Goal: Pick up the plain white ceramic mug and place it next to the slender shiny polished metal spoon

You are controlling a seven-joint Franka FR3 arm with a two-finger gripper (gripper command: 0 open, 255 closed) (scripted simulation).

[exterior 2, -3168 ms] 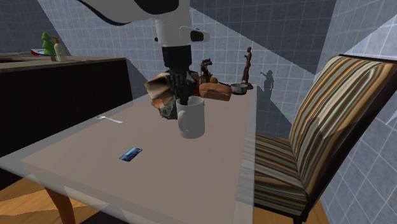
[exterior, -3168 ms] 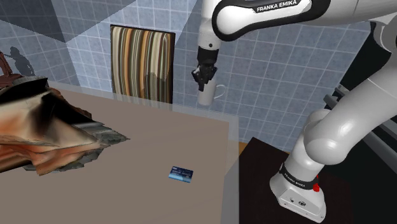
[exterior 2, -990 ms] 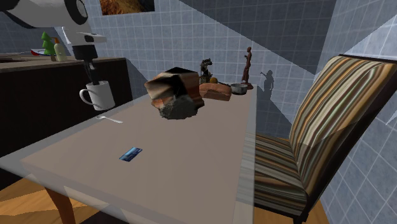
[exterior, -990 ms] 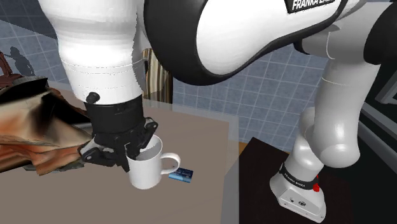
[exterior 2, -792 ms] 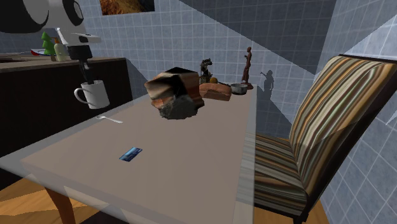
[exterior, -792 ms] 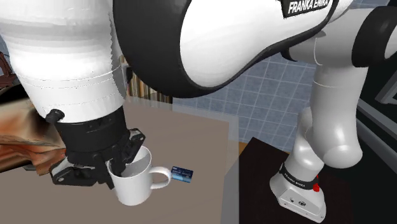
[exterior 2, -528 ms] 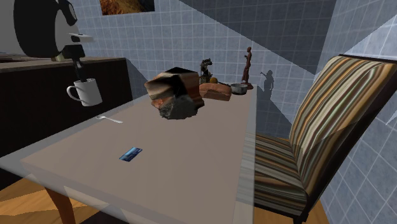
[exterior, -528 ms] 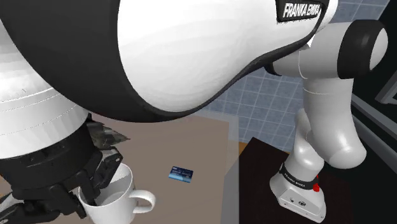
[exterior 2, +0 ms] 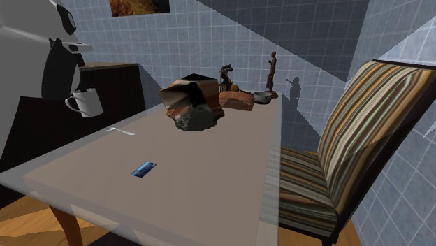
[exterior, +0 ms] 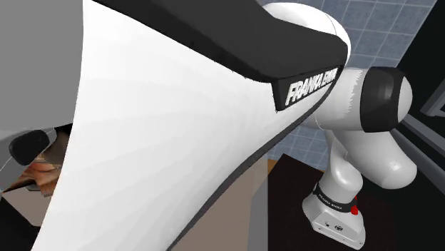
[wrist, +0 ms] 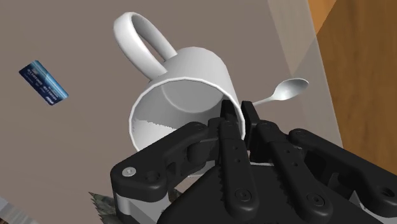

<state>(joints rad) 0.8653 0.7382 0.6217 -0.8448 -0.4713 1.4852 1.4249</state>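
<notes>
A white mug (exterior 2: 86, 103) hangs in the air over the table's left edge in the second exterior view, with my gripper (exterior 2: 79, 90) shut on its rim from above. In the wrist view the two fingers (wrist: 230, 119) pinch the mug's (wrist: 184, 79) wall, one inside and one outside, with the handle pointing away from them. A slender metal spoon (exterior 2: 120, 130) lies on the table just below and to the right of the mug. In the wrist view the spoon's bowl (wrist: 286, 90) shows beside the mug, near the table edge.
A small blue card (exterior 2: 143, 168) lies on the brown table (exterior 2: 209, 161). A brown lumpy heap (exterior 2: 192, 105), figurines (exterior 2: 272, 73) and a small bowl (exterior 2: 262, 97) stand at the far end. A striped chair (exterior 2: 363, 140) is at the right. The arm (exterior: 178, 128) blocks most of the shoulder view.
The arm has carried the mug from over the table's middle to the second exterior view's left, above the spoon. The arm now blocks the shoulder view.
</notes>
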